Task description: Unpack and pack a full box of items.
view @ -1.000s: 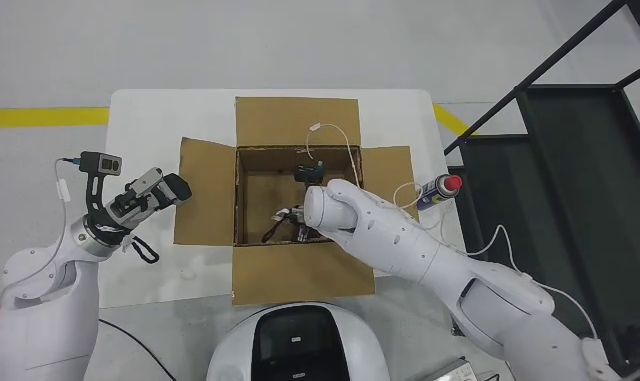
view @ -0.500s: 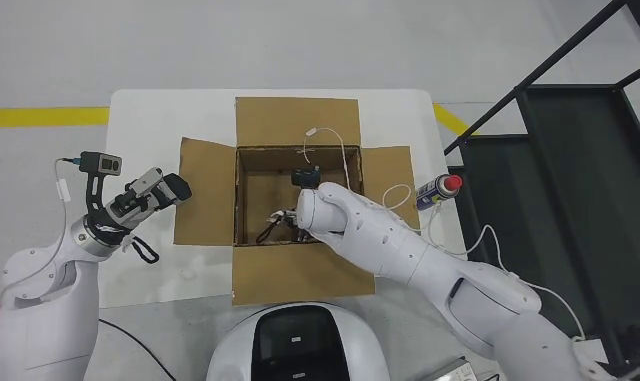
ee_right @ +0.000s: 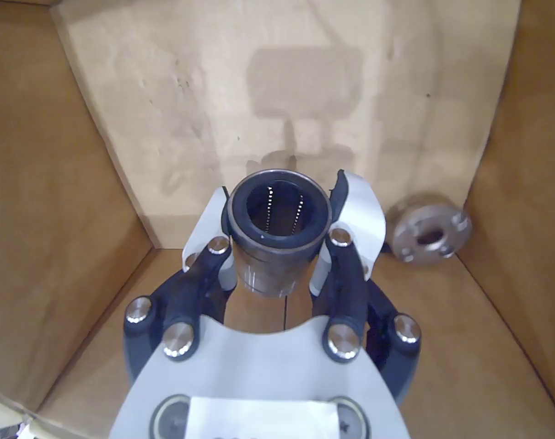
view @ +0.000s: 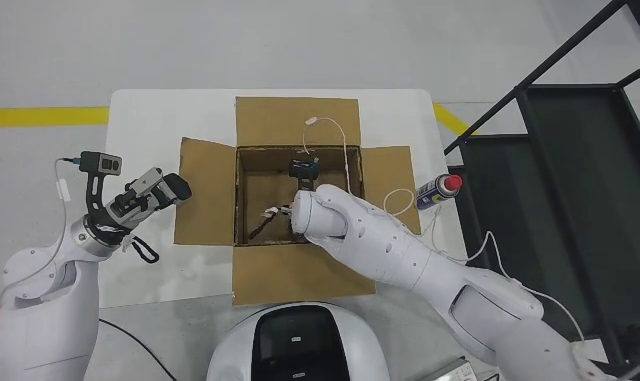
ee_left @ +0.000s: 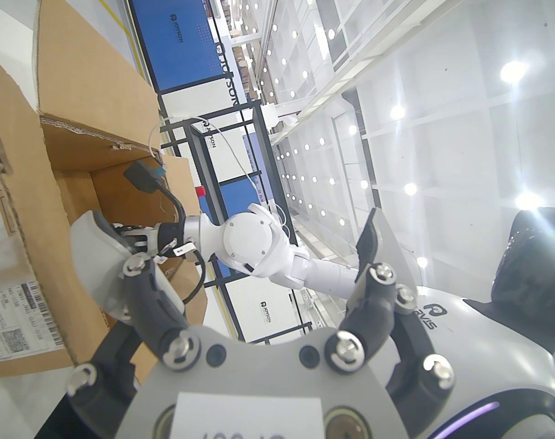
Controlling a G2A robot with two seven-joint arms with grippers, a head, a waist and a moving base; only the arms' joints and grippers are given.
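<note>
— One item is out, as far as I can judge: a spray can (view: pixel 438 190) rests on the surface (view: pixel 170 131) near its right edge, just beside the right flap of the box (view: pixel 297 273). How much is left inside?

— Little that I can make out. The box stands open in the middle of the surface. On its floor a metal flange (ee_right: pixel 430 232) lies at the foot of a wall, near a corner. Then there is the linear bearing (ee_right: pixel 277 230).

— Where does that sit against the jaws?

— Squarely between the right jaws, down inside the box. They pinch its steel barrel from both sides. Its black-rimmed end points up, back toward the wrist. I think it hangs clear of the floor.

— Going out or coming in?

— I can't tell from this. If it is unpacking, at least two pieces have yet to come out, and all the packing follows.

— And the left jaws?

— Over the surface's left edge, near the box's left flap. They are spread wide with nothing between them.
</note>
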